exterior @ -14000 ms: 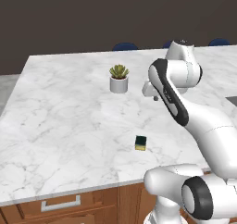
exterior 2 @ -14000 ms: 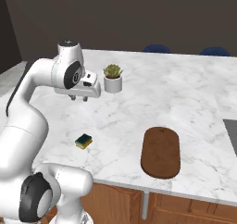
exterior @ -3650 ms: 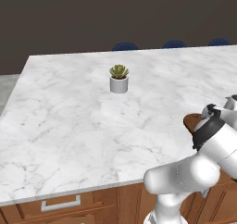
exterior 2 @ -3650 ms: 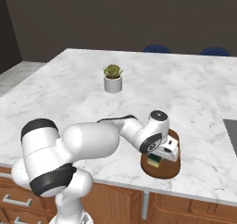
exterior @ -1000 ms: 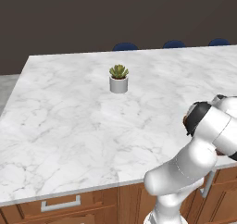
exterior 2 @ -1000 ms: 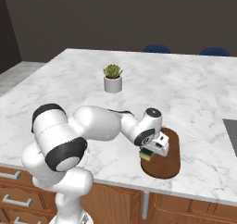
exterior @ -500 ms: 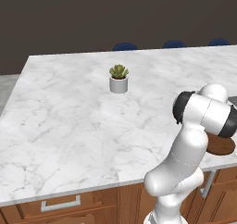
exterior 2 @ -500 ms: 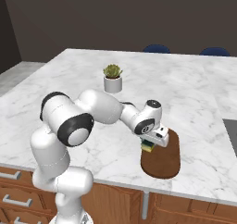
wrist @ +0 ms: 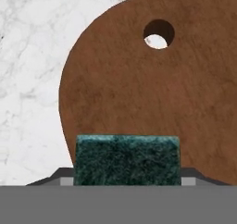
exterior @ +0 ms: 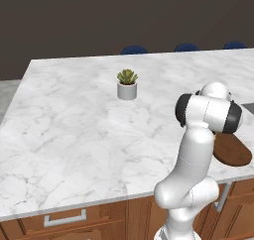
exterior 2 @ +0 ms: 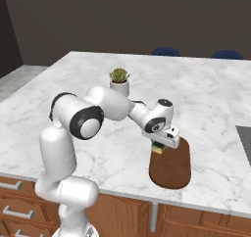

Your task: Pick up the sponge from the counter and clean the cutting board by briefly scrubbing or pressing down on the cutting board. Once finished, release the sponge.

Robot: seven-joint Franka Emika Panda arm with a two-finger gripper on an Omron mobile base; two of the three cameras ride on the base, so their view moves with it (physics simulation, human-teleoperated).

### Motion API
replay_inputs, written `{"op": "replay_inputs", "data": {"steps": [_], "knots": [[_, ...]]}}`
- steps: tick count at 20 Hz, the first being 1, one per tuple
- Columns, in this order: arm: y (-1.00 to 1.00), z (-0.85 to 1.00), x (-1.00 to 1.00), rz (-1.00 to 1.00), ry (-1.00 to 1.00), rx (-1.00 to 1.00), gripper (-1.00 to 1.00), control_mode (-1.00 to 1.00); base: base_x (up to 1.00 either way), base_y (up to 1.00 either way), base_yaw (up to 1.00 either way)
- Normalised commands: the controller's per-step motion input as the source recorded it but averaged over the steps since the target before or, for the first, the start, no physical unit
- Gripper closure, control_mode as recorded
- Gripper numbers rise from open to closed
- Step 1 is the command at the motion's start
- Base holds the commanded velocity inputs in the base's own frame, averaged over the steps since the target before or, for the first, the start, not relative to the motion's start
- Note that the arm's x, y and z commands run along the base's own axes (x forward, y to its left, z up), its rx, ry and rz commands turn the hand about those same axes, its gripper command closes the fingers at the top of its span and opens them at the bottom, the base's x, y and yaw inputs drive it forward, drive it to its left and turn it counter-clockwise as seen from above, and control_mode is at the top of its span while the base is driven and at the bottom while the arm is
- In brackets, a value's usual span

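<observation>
The sponge (exterior 2: 157, 148) shows as a small block with a dark green face (wrist: 127, 159), and my gripper (exterior 2: 160, 144) is shut on it. It sits low over the far left end of the cutting board (exterior 2: 170, 166), a dark reddish-brown board lying on the white marble counter (exterior 2: 206, 104). In the hand view the board (wrist: 139, 93) lies just beyond the sponge, its hanging hole (wrist: 159, 33) towards the top. Whether the sponge touches the wood I cannot tell. From the left base view my own arm hides the gripper, and part of the board (exterior: 231, 151) shows beside it.
A small potted plant (exterior 2: 119, 82) in a white pot stands on the counter behind the arm, also seen as the plant (exterior: 127, 84) in the left base view. Blue chair backs (exterior 2: 165, 51) line the far edge. The counter's front edge runs close to the board.
The gripper has carried the sponge from the middle of the board towards its far left end. The arm's elbow has swung up and leftwards.
</observation>
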Motion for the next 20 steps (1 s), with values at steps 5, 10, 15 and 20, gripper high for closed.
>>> {"op": "replay_inputs", "data": {"steps": [5, 10, 15, 20], "knots": [[-0.1, -0.15, 0.3, 0.0, 0.04, 0.02, 1.0, -1.0, 0.0, 0.0, 0.0], [-0.25, -0.18, 0.23, 0.0, 0.03, 0.0, 1.0, -1.0, 0.0, 0.0, 0.0], [-0.5, -0.22, 0.04, 0.0, 0.03, 0.0, 1.0, -1.0, 0.0, 0.0, 0.0], [-0.65, -0.19, 0.0, 0.0, 0.02, 0.0, 1.0, -1.0, 0.0, 0.0, 0.0]]}}
